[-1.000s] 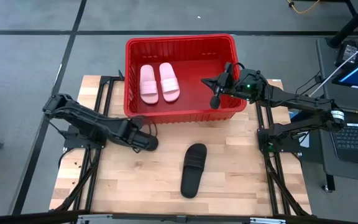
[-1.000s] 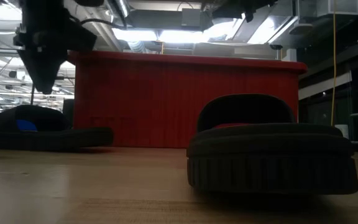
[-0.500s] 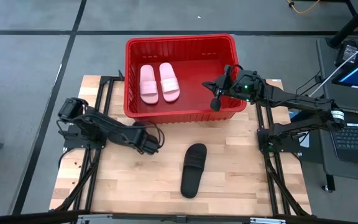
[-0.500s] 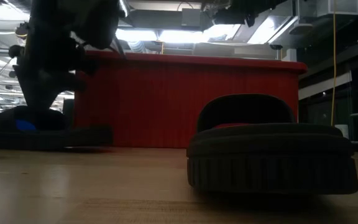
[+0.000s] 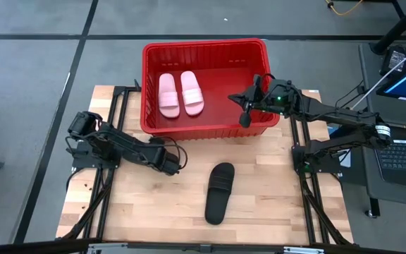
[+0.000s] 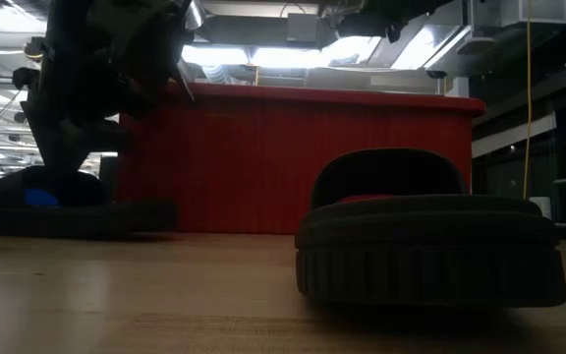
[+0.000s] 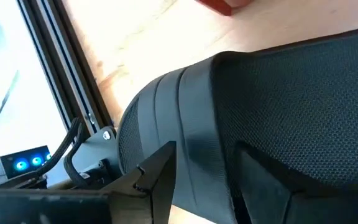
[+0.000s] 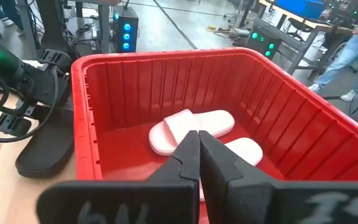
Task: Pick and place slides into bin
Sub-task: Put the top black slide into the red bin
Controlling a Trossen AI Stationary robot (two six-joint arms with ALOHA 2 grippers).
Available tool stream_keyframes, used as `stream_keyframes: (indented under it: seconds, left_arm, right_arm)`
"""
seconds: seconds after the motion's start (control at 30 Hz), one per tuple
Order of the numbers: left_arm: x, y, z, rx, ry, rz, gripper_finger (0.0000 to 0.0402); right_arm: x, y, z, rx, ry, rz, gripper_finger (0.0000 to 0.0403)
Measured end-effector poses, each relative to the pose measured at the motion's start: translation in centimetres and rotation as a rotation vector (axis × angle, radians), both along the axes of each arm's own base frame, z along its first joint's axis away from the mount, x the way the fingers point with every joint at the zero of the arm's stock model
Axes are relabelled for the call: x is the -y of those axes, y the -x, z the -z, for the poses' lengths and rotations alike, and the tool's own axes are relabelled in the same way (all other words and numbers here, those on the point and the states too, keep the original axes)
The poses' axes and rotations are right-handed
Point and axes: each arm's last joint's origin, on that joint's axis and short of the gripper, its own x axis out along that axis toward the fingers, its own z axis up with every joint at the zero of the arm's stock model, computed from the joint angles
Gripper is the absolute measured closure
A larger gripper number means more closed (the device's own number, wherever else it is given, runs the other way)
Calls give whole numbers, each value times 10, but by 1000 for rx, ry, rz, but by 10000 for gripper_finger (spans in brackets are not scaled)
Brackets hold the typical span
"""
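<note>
The red bin [image 5: 204, 49] stands at the far side of the wooden surface [image 5: 259, 204]. Two pale pink slides [image 5: 181, 93] lie side by side on the bin floor, toward its left half; the right wrist view shows them [image 8: 194, 129] resting flat, soles down.

The right tool [image 5: 244, 113] hangs over the right part of the bin, just inside the near wall. Its fingers [image 8: 199, 155] are pressed together with nothing between them.

One black slide [image 5: 219, 192] lies alone on the surface in front of the bin, roughly central, well apart from both arms. In the low view it [image 6: 428, 239] fills the foreground, sole down, strap arching over it, with the bin wall [image 6: 293, 162] behind.

The second black slide [image 5: 166, 159] lies on the surface near the bin's front left corner. The left tool [image 5: 169, 164] is down on this slide. In the left wrist view the fingers [image 7: 157, 177] stand apart on either side of the slide's wide strap [image 7: 253, 118], one on the outside and one under it. Whether they press on the strap cannot be told. In the low view the left arm [image 6: 86, 88] comes down onto that slide [image 6: 67, 206] at the left, and the slide rests on the surface.
</note>
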Motion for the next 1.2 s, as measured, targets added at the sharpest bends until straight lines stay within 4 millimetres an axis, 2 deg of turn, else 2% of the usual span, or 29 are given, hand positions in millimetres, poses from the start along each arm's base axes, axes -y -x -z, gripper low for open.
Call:
stream_keyframes:
  seconds: [0.13,0.37,0.43,0.57,0.7,0.93,1.2]
  left_arm:
    - [0,0,0,-11,21,6,276]
    - [1,1,0,-14,24,-2,374]
    - [1,1,0,-10,15,-18,390]
    - [8,3,-3,-8,-10,-8,394]
    - [23,3,-15,-13,-9,47,395]
    - [62,-1,-52,98,10,212,397]
    - [96,-3,-96,292,-81,441,397]
  right_arm:
    - [0,0,0,0,0,0,397]
    - [0,0,0,-3,1,-1,397]
    - [0,0,1,-9,3,-2,397]
    - [0,0,2,-19,4,-3,397]
    - [0,0,2,-24,16,-6,397]
    - [-2,0,2,-21,9,-70,397]
    - [-7,5,-5,15,-9,-192,397]
